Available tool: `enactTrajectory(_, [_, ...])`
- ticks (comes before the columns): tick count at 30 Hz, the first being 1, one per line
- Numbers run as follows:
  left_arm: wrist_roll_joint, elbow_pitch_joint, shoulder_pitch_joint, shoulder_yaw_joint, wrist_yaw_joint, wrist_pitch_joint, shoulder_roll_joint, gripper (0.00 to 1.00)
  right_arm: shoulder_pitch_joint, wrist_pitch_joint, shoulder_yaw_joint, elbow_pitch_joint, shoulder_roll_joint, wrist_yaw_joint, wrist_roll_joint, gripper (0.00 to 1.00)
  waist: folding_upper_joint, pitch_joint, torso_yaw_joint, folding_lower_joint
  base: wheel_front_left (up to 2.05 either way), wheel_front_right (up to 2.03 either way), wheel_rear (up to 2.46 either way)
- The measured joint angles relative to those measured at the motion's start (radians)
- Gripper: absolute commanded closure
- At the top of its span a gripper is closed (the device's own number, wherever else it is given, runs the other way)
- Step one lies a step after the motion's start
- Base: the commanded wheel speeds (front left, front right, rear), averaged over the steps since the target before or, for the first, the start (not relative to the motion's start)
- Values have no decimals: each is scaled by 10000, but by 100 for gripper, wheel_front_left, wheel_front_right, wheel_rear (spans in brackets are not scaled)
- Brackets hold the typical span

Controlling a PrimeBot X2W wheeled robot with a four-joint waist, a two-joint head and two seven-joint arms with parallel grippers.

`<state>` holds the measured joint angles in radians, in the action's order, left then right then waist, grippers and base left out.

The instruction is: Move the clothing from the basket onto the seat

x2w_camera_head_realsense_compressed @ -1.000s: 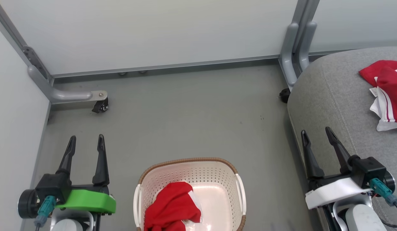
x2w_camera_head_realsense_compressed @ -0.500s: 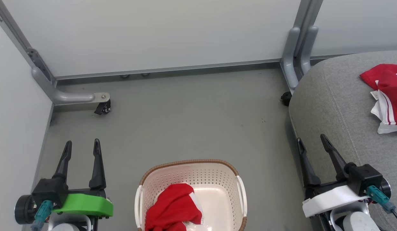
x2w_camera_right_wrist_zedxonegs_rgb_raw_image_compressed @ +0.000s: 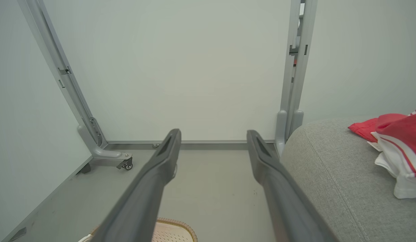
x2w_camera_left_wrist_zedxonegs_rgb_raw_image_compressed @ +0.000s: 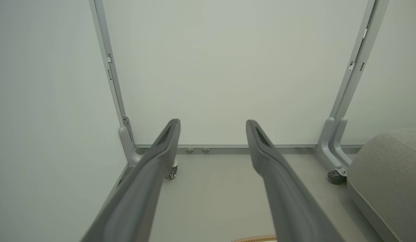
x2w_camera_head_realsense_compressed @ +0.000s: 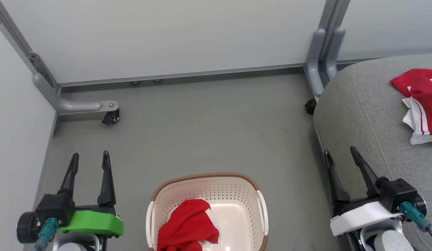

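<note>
Red sports garment (x2w_camera_head_realsense_compressed: 186, 223), likely soft and light, at 7 o'clock in cream perforated basket (x2w_camera_head_realsense_compressed: 216, 190); pinch its raised fold; left gripper (x2w_camera_head_realsense_compressed: 90, 154), right gripper (x2w_camera_head_realsense_compressed: 340, 150): fingers apart

A crumpled red garment (x2w_camera_head_realsense_compressed: 186, 225) lay inside the cream perforated plastic basket (x2w_camera_head_realsense_compressed: 219, 190), while a red-and-white striped garment (x2w_camera_head_realsense_compressed: 421, 104) sat heaped on the grey fabric seat (x2w_camera_head_realsense_compressed: 359, 118)

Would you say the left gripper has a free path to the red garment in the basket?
Probably yes: the left gripper is open and empty beside the basket, whose top is uncovered, with the red garment exposed on that side.
</note>
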<state>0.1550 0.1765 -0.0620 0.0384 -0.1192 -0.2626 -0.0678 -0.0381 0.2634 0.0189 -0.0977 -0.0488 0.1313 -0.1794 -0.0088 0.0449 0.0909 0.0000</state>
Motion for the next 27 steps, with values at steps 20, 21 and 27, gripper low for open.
enactTrajectory(20, [-104, 637, -1685, -1726, -98, -13, -508, 0, -1010, 0, 433, 178, 0, 0, 31, 0, 0, 1093, -712, 0, 0, 0, 0])
enactTrajectory(21, [-50, 704, -1790, -1831, -98, -13, -570, 0, -1092, 2, 466, 205, 0, 0, 35, 0, 0, 1186, -758, 0, 0, 0, 0])
enactTrajectory(27, [117, 1411, -2544, -2792, -98, -13, -1085, 0, -1695, 0, 623, 382, 0, 0, 63, 0, 0, 1944, -1127, 0, 0, 0, 0])
